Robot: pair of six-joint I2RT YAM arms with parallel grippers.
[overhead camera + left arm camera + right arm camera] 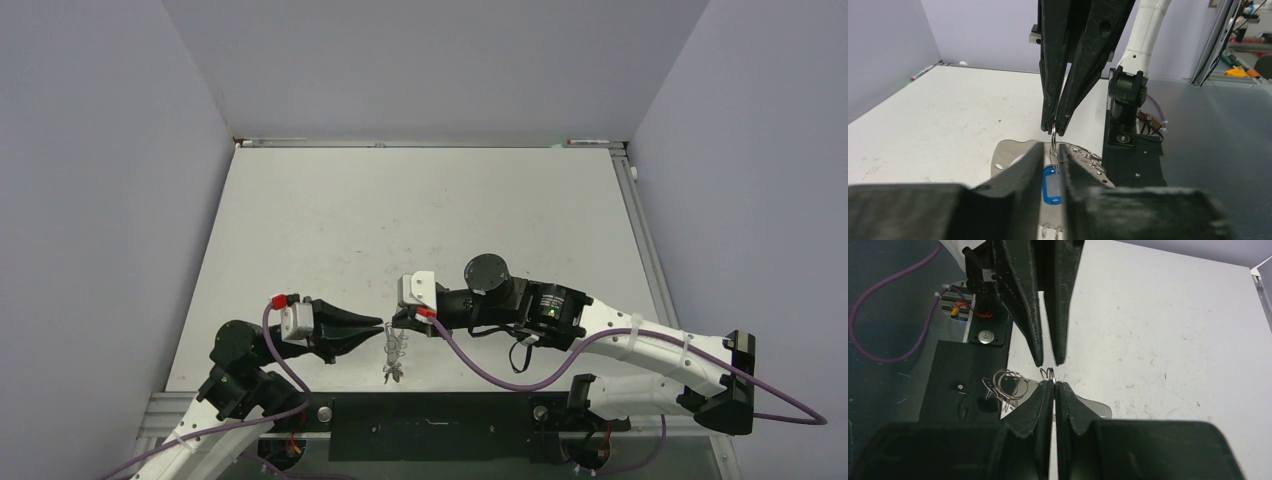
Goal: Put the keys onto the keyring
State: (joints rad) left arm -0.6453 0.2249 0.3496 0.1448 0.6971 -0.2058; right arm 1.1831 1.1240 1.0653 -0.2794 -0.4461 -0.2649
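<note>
My two grippers meet tip to tip near the table's front edge, the left gripper (380, 324) pointing right and the right gripper (394, 322) pointing left. In the left wrist view the right gripper (1055, 131) pinches a small wire ring (1053, 134). The key with the blue tag (1051, 185) hangs from this ring between the slightly open fingers of my left gripper (1051, 146). The grey keyring (1006, 155) shows below the tips, with tiny wire rings (1089, 155) along its edge. In the right wrist view the right gripper (1054, 384) is shut on the ring (1050, 373). The other keys are hidden.
A black mounting plate (430, 412) runs along the near edge between the arm bases. The right arm's black pedestal (1130, 150) stands just behind the keyring. A purple cable (480, 365) loops under the right arm. Grey walls close in the table on three sides.
</note>
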